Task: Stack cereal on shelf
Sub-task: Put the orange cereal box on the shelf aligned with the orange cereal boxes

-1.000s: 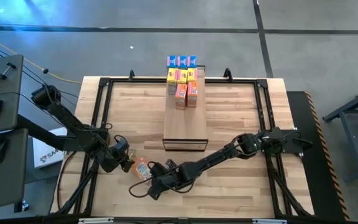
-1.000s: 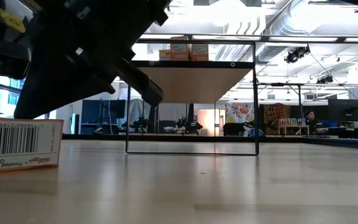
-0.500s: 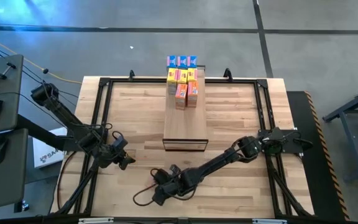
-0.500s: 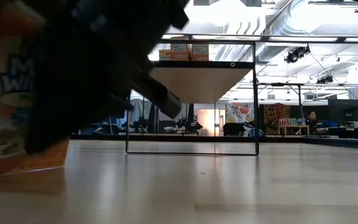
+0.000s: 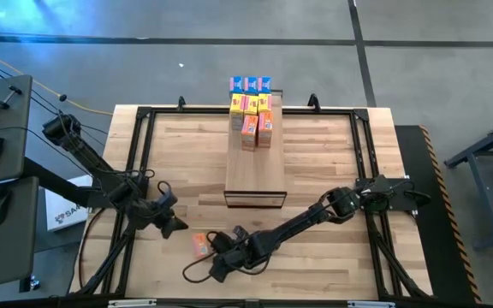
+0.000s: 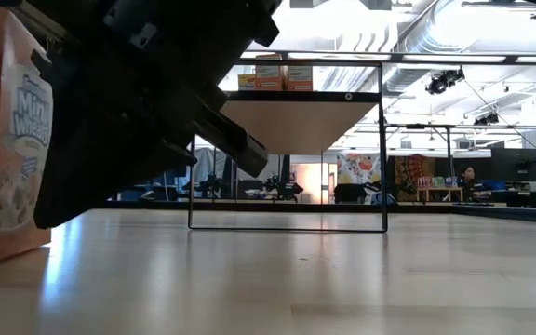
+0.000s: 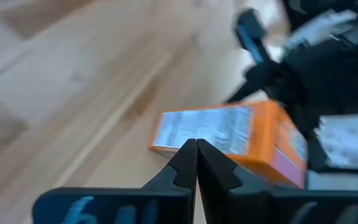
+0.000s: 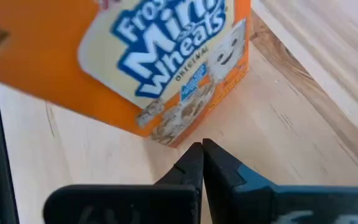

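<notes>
One orange cereal box (image 5: 200, 245) stands upright on its end on the tabletop near the front edge, seen large in the low view (image 6: 7, 140). My right gripper (image 8: 202, 148) is shut and points down beside the box's lower corner, with a sliver of table between them. My left gripper (image 5: 178, 228) is shut, raised and a little to the box's left; its wrist view looks past its tips (image 7: 196, 148) at the box (image 7: 229, 134). Several other cereal boxes (image 5: 252, 111) stand on the shelf's (image 5: 255, 167) far end.
The shelf stands in the table's middle, running from near to far, and shows as a raised board on a thin dark frame (image 6: 287, 102). A black frame (image 5: 135, 162) edges the tabletop. A loop of cable (image 5: 193, 270) lies by the right arm near the front edge.
The orange box lay flat by my left gripper one second ago. It now stands upright on its end, a little nearer the front edge. My left gripper has risen and drawn back from it, still shut. My right gripper stays shut beside the box.
</notes>
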